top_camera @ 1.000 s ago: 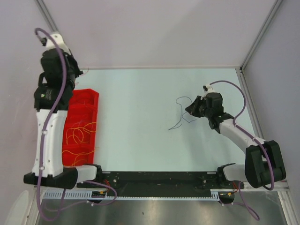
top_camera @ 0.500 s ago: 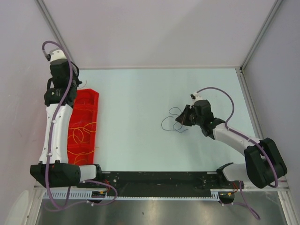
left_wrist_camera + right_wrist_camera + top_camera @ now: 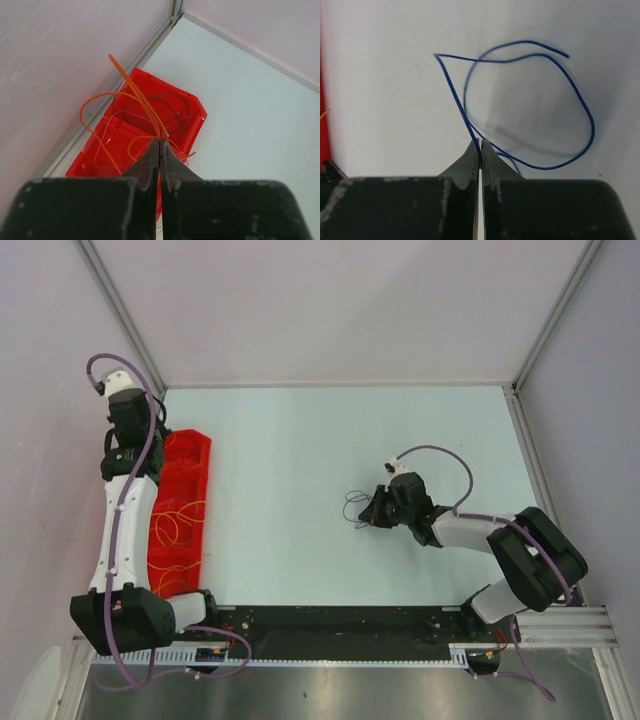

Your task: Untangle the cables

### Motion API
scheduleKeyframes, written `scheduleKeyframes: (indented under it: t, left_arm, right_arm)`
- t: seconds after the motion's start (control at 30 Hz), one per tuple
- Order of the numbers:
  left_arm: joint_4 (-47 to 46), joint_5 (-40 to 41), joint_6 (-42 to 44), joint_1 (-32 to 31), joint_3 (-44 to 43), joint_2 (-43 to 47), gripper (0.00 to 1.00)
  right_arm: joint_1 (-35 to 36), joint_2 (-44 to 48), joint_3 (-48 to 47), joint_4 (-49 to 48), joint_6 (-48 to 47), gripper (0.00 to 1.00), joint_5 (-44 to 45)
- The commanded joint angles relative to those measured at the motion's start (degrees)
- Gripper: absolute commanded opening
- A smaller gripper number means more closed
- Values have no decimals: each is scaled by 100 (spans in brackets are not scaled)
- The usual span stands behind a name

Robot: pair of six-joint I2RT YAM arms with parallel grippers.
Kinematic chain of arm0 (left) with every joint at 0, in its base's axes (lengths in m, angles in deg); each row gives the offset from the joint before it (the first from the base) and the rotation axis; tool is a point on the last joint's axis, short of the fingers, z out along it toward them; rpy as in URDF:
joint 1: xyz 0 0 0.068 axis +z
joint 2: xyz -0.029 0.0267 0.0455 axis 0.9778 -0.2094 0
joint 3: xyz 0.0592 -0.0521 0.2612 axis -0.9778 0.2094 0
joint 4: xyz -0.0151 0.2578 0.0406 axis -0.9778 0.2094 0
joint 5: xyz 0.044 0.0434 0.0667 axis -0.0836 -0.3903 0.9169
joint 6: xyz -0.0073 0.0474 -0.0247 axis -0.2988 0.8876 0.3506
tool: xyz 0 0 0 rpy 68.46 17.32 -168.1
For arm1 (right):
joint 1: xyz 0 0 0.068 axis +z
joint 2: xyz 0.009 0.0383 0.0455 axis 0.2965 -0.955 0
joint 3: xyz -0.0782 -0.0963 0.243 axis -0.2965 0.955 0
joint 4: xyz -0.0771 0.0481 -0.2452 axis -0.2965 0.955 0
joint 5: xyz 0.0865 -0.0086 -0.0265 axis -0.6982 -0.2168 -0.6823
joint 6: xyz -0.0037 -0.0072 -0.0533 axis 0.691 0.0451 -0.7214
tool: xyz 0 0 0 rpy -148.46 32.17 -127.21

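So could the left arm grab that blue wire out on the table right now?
Probably not. The left claw is shut on an orange cable over the red bin at the far left, and the blue cable lies well across the table, pinched in the right claw.

Hidden: blue cable end, probably inside right gripper.
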State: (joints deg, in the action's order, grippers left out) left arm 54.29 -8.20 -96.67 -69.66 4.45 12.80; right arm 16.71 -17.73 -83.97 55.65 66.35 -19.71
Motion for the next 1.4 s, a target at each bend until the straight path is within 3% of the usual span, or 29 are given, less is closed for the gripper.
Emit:
scheduleKeyframes:
  t: [0.0, 0.3, 1.0, 1.37]
  left_arm:
    - [-490, -138, -368, 177, 296, 26, 0]
    - [-1017, -6, -553, 194, 991, 9, 0]
    - [-1246, 38, -632, 475, 1492, -395, 0]
    - [-1000, 47, -843, 765, 1387, -1054, 0]
  right_arm:
    - [76, -441, 343, -977, 205, 0, 99]
    - [252, -1355, 440, -1795, 187, 0, -68]
    - [129, -1575, 484, -2041, 214, 0, -279]
    - [138, -1575, 484, -2024, 205, 0, -270]
